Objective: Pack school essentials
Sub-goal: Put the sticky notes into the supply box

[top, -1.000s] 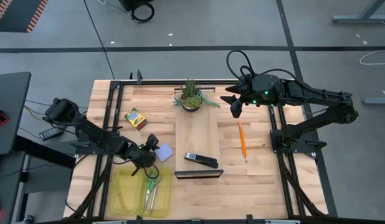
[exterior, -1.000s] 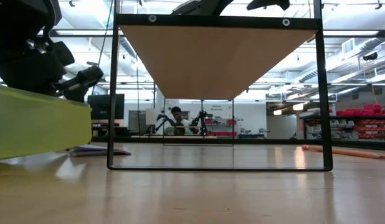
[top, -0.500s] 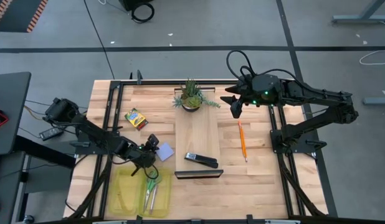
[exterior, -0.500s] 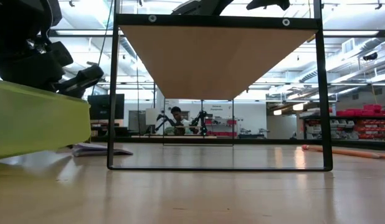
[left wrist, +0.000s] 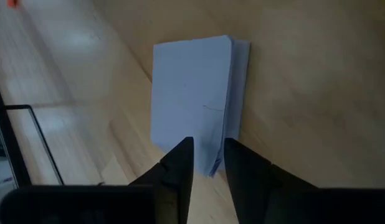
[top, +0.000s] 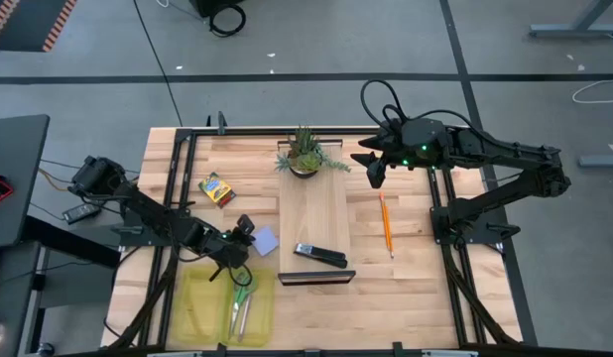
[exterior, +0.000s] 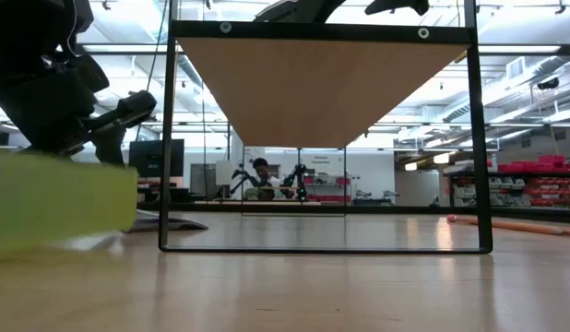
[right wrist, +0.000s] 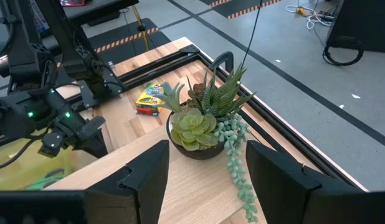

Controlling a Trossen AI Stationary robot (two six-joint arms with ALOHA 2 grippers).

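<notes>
- The left gripper [top: 244, 231] hung low over the counter [top: 416, 288], its fingers [left wrist: 180, 165] nearly together, just at the near edge of the pale blue note pad [left wrist: 195, 93], which lay flat on the wood beside the yellow tray [top: 202, 307].
- Green-handled scissors [top: 243, 297] lay in that tray.
- The crayon box [top: 217, 188] and the orange pencil [top: 386, 224] lay on the counter, well apart.
- The right gripper [top: 374, 171] hovered near the potted plant [right wrist: 208, 121], fingers spread, holding nothing.

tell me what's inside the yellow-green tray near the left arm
In the yellow-green tray, the green-handled scissors lie along its right side with a thin pen-like item beside them. The left gripper covers the middle of the tray's upper edge.
</notes>
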